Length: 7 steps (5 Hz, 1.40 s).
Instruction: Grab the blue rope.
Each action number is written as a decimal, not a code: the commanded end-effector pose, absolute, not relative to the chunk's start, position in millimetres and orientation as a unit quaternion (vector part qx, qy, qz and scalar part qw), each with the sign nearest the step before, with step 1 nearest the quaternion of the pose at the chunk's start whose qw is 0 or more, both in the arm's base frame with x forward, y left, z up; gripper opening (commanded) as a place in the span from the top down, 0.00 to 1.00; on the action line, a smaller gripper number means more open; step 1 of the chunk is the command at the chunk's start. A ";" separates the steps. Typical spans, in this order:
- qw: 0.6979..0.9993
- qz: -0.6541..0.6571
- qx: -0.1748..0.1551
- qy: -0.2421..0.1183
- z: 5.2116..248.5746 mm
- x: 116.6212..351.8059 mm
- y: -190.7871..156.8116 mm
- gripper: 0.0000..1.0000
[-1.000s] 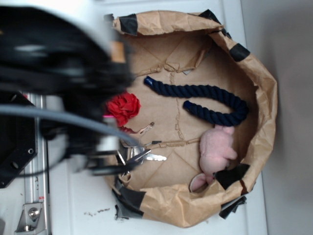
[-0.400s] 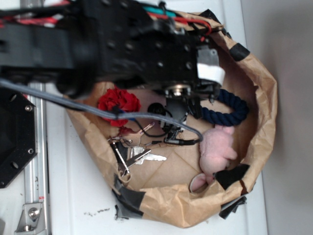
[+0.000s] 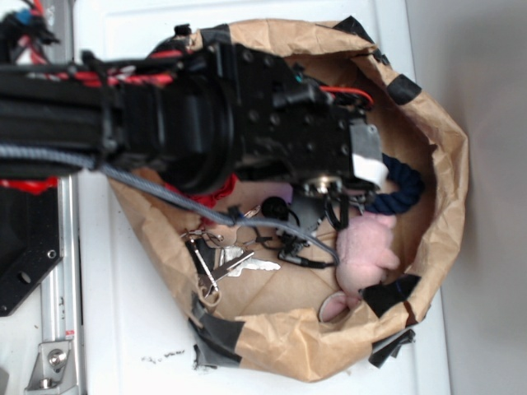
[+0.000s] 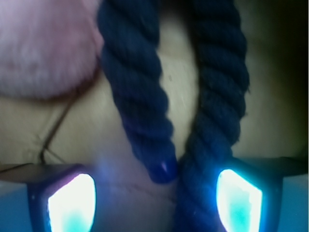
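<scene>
Pincer (image 4: 154, 198) spread wide, blue rope (image 4: 140, 96) between blurred fingertips (image 4: 72, 203), pink plush toy (image 4: 43, 48) cut off

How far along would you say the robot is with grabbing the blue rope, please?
The approach looks done: the arm is over the paper bag, and the wrist view shows the blue rope between the open gripper fingers, beside the pink plush toy. In hand is lining up on the rope's two strands. Closing and lifting are left; nothing is gripped yet.
</scene>
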<state>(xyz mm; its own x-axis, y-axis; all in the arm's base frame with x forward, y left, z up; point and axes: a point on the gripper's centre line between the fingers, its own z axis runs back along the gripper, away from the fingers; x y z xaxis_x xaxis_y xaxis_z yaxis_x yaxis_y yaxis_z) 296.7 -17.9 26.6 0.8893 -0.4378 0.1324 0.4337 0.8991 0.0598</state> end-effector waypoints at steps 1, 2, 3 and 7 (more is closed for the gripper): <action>0.958 -0.264 0.011 -0.108 36.3 320.4 -43.1 0.00; 0.960 -0.256 0.005 -0.115 44.2 330.0 -32.0 0.00; 0.966 -0.231 -0.004 -0.114 45.1 328.1 -23.2 1.00; 0.996 -0.073 0.026 -0.033 25.1 281.0 19.6 1.00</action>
